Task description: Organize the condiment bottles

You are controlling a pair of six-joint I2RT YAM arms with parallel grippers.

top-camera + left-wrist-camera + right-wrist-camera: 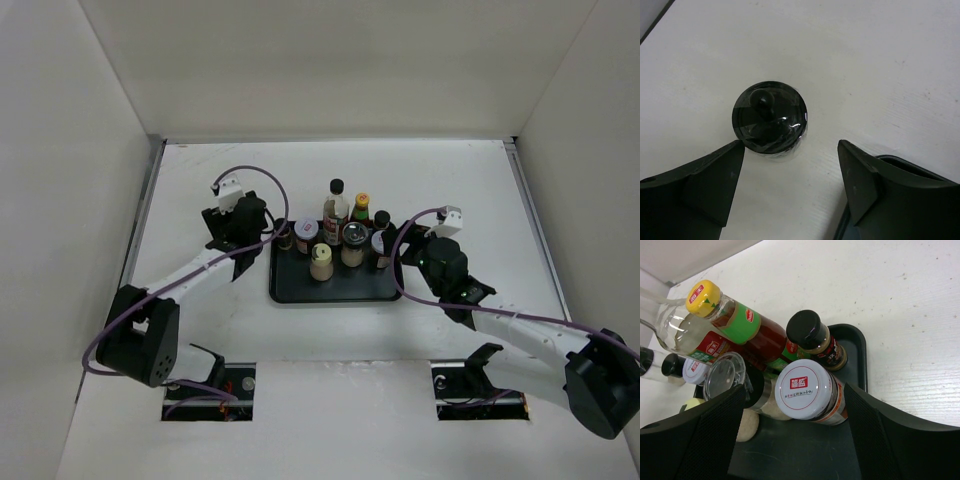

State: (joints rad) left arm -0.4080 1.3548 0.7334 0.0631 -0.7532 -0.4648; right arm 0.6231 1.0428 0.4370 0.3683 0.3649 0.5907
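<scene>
I have my left gripper (pixel 271 236) just beside a dark-lidded jar (pixel 285 238). Ahead of my right gripper (pixel 393 251), the condiment bottles (pixel 352 240) crowd the black tray (pixel 340 292).

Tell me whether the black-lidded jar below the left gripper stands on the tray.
No, the black-lidded jar stands on the white table, outside the tray.

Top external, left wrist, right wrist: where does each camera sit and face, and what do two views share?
Top external: above and behind, down at the tray; both arms show.
Left wrist: on that arm, down at a black-lidded jar; open left gripper shows.
Right wrist: down at trayed bottles; open right gripper shows.
Shared, top and right: yellow-capped bottle.
</scene>
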